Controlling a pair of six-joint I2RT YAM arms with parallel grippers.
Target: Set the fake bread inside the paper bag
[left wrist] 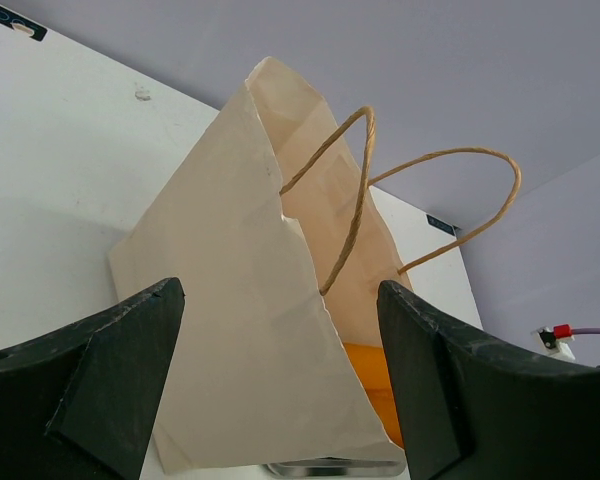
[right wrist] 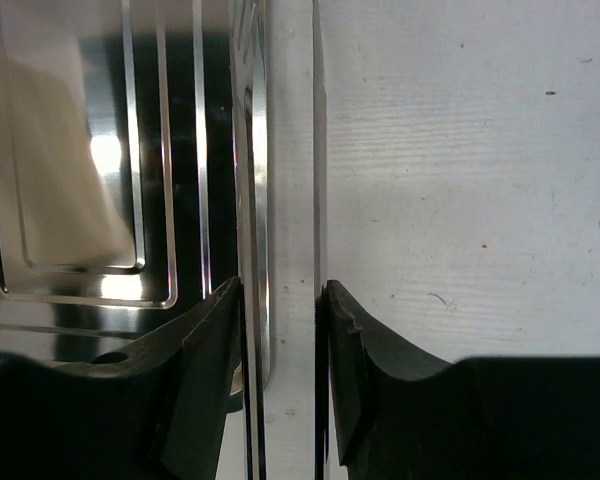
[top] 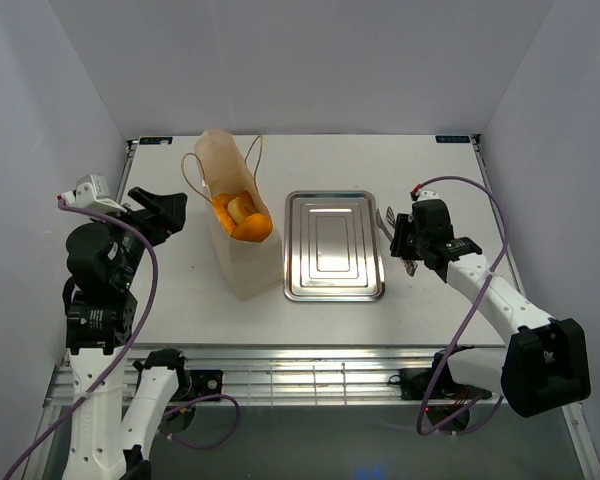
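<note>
The paper bag (top: 242, 255) stands upright left of centre, with its mouth open. Glossy orange bread (top: 242, 215) lies inside it; I can tell some single pieces apart. In the left wrist view the bag (left wrist: 230, 330) fills the middle, and a bit of orange bread (left wrist: 370, 385) shows in its opening. My left gripper (top: 170, 205) is open and empty, just left of the bag, its jaws either side of the bag in its own view (left wrist: 278, 290). My right gripper (top: 408, 245) is shut on the metal tongs (top: 390, 225), right of the tray, with the blades (right wrist: 315, 200) pinched between its fingers.
A silver rectangular tray (top: 334, 294) with nothing on it lies right of the bag; its rim (right wrist: 80, 150) shows in the right wrist view. White walls close the table on the left, back and right.
</note>
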